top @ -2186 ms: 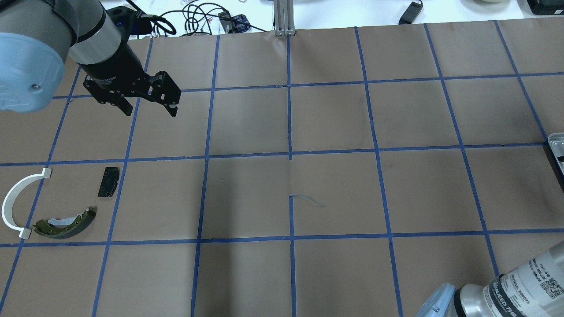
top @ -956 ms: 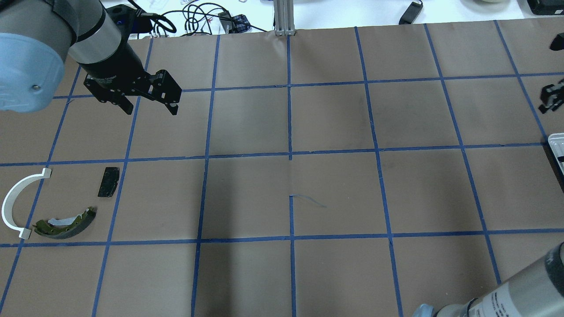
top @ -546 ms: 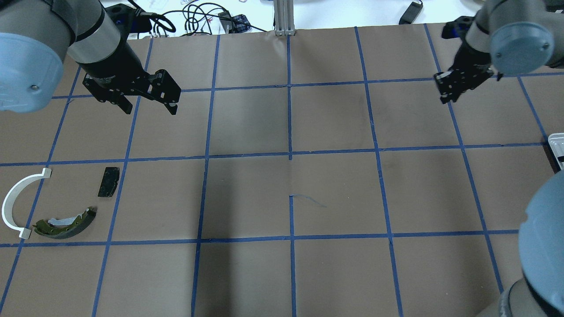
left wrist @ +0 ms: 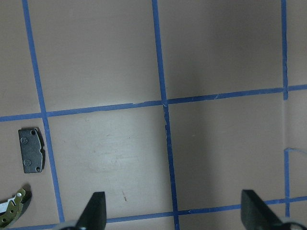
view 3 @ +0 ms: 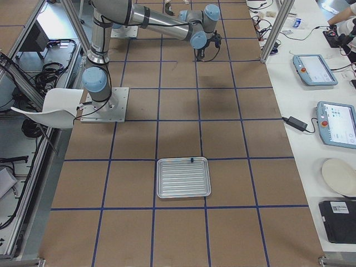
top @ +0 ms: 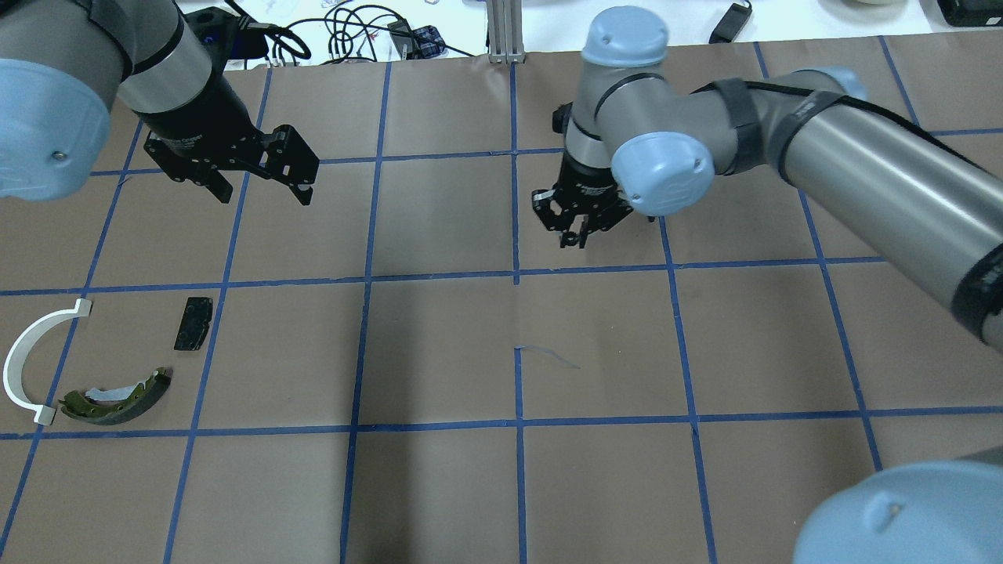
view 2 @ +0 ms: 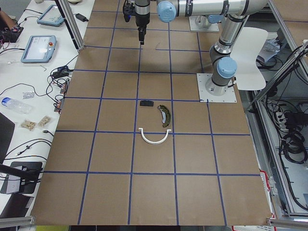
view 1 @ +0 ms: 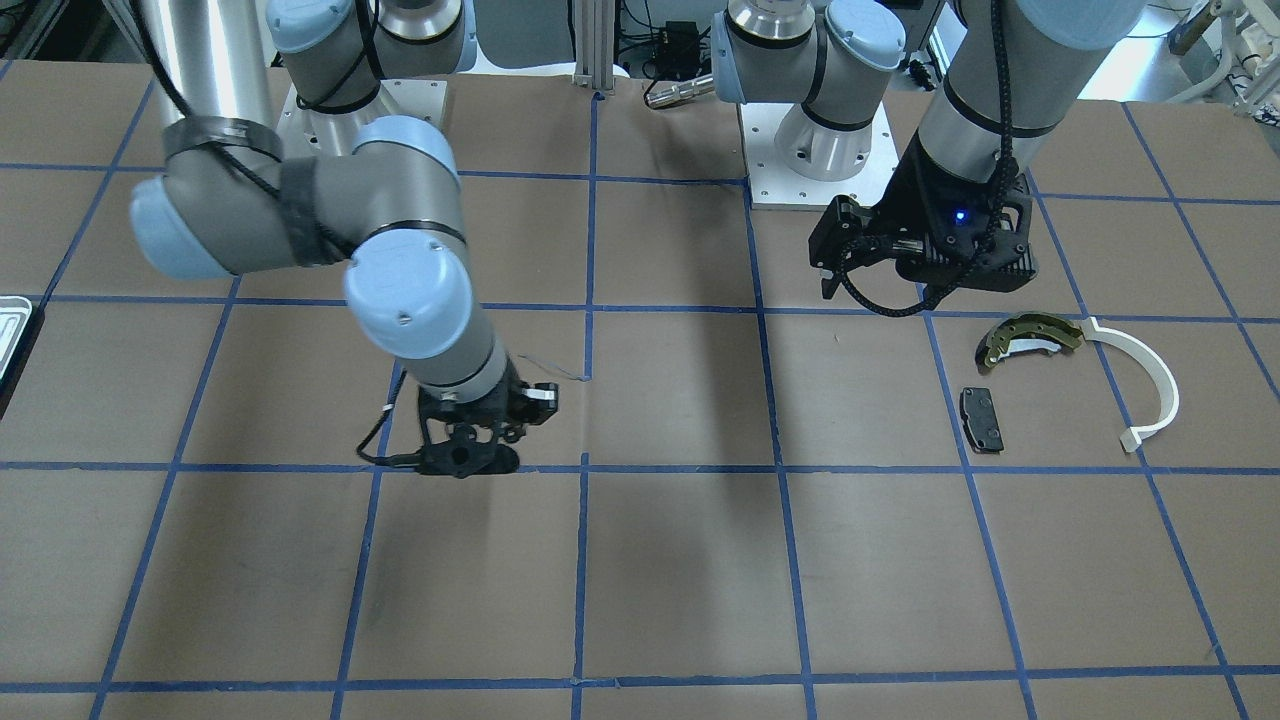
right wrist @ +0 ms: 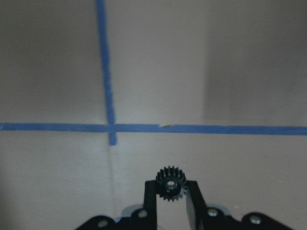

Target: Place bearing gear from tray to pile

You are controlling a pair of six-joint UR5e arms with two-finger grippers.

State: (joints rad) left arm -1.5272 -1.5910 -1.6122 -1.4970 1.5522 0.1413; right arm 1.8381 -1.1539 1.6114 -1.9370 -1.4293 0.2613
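Observation:
My right gripper (right wrist: 171,188) is shut on the bearing gear (right wrist: 170,179), a tiny black toothed wheel with a pale centre hole. It hangs over the table's middle in the overhead view (top: 574,237) and in the front view (view 1: 466,464). The pile lies at the left: an olive-gold brake shoe (top: 117,398), a white arc strip (top: 30,362) and a black pad (top: 193,323). My left gripper (top: 265,193) is open and empty, above the table behind the pile. The ridged silvery tray (view 3: 182,178) stands far off on the right side.
A small dark speck (view 3: 191,160) sits at the tray's far rim. The tray's corner shows at the front view's left edge (view 1: 10,322). Blue tape lines grid the brown table. Cables (top: 353,31) lie beyond the far edge.
My right arm has swung in from the right edge toward the table's middle, gripper moving left. My left gripper and the pile have stayed put.

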